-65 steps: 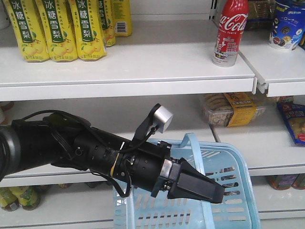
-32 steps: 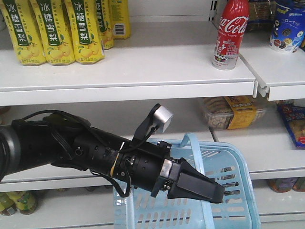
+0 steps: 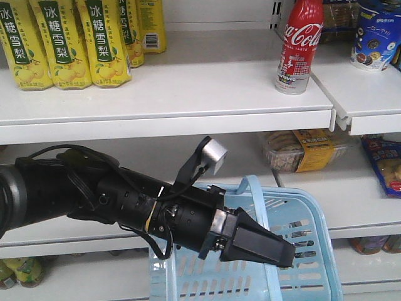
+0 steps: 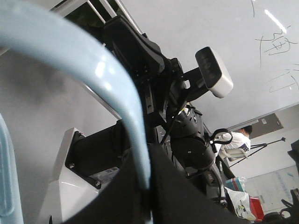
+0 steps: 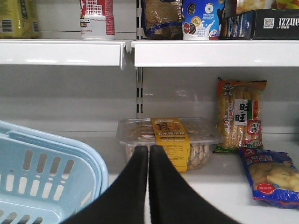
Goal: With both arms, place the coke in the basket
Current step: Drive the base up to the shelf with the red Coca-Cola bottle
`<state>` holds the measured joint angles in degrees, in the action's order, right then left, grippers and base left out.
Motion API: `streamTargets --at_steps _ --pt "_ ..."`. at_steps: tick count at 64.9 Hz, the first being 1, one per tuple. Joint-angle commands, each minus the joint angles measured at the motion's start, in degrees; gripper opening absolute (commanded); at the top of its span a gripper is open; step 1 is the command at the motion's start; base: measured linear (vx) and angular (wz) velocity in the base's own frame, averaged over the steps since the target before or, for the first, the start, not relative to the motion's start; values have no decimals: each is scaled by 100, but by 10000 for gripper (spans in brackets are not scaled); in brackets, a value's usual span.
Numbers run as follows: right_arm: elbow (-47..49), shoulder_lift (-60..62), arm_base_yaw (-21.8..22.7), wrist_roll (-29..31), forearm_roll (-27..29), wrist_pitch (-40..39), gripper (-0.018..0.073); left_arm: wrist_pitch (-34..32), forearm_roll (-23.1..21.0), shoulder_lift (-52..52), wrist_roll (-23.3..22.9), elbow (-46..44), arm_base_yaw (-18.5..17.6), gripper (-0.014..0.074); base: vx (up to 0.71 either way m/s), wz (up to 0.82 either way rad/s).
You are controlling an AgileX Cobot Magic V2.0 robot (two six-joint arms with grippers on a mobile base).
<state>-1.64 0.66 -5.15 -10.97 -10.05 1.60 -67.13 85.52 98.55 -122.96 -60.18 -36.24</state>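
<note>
On the upper shelf (image 3: 188,94) the coke (image 3: 301,47) stands upright, well above my right claw (image 5: 148,156) and left of it in the wrist view. That claw is pressed together, empty, and freer to reach. My left claw (image 4: 147,186) pinches the handle (image 4: 93,70) of the basket (image 5: 46,172).

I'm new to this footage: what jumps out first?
A big black arm fills the lower front view, its gripper over a light-blue basket. A red coke stands on the top shelf at upper right, with yellow drinks at upper left.
</note>
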Motion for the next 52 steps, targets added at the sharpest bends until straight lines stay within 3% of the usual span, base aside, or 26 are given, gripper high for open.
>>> streamTargets --at_steps 1,52 --pt "-109 63 40 24 -19 -436 -5 -1158 -440 -310 15 -140 -36 -5 2 -1" --pt "-109 63 40 24 -19 -436 -5 -1158 -440 -310 15 -140 -36 -5 3 -3"
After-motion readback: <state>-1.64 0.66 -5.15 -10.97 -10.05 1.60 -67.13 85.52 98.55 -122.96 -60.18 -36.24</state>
